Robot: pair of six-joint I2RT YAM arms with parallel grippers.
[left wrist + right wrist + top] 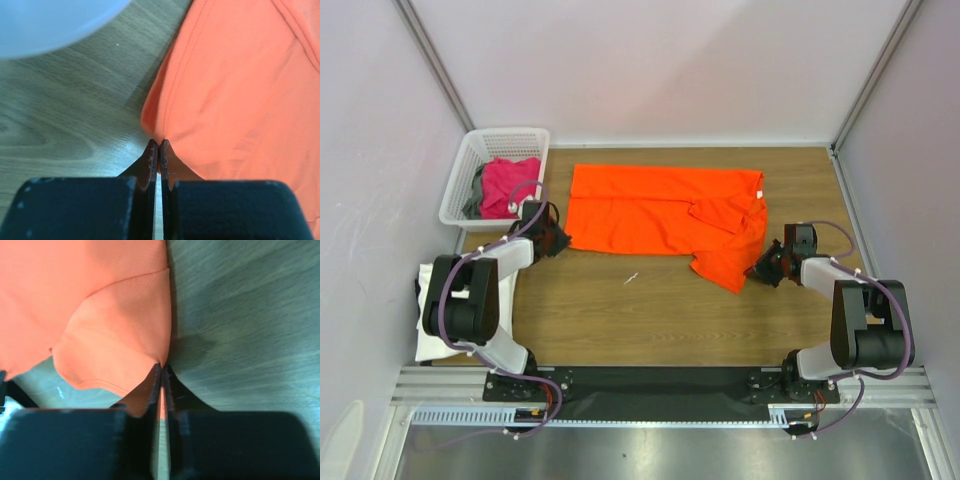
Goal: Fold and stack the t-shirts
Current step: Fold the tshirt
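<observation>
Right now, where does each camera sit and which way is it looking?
Top external: above and behind, facing down at the table; left arm, right arm show.
Left wrist: on the left arm, facing along the left gripper, pinching the orange t-shirt.
Right wrist: likewise, right gripper pinching too.
Shared: all three see that t-shirt.

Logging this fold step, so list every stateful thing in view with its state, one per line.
Bright orange cloth t-shirt: flat on table, right end folded over, pinched at both ends.
White plastic lattice basket: upright, holding shirts.
Magenta-pink cloth shirt: crumpled in basket.
White cloth shirt: lying at table's left edge.
Left arm: jaws shut on orange shirt.
Right arm: jaws shut on orange shirt.
</observation>
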